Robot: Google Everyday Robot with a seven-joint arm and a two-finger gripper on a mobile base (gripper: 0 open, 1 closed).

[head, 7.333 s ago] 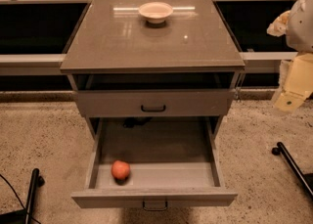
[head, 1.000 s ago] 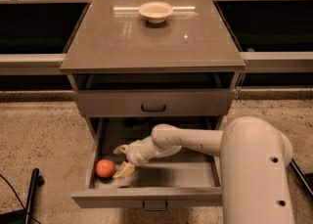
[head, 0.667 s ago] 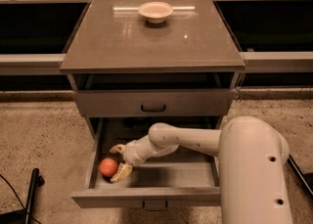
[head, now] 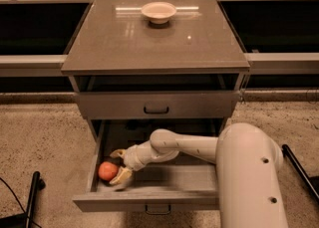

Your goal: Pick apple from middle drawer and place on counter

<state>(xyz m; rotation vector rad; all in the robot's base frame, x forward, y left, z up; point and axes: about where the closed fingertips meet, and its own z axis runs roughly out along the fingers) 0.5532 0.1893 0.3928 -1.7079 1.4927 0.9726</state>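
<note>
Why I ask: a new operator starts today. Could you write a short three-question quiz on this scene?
1. True or false: the apple lies on the counter.
2. Where is the pincer? A: above the counter. B: inside the open middle drawer, fingers spread next to the apple. C: withdrawn out of view.
3. Name the one thing standing on the counter.
Key: 1 false, it lies in the middle drawer. 2 B. 3 the beige bowl.
</note>
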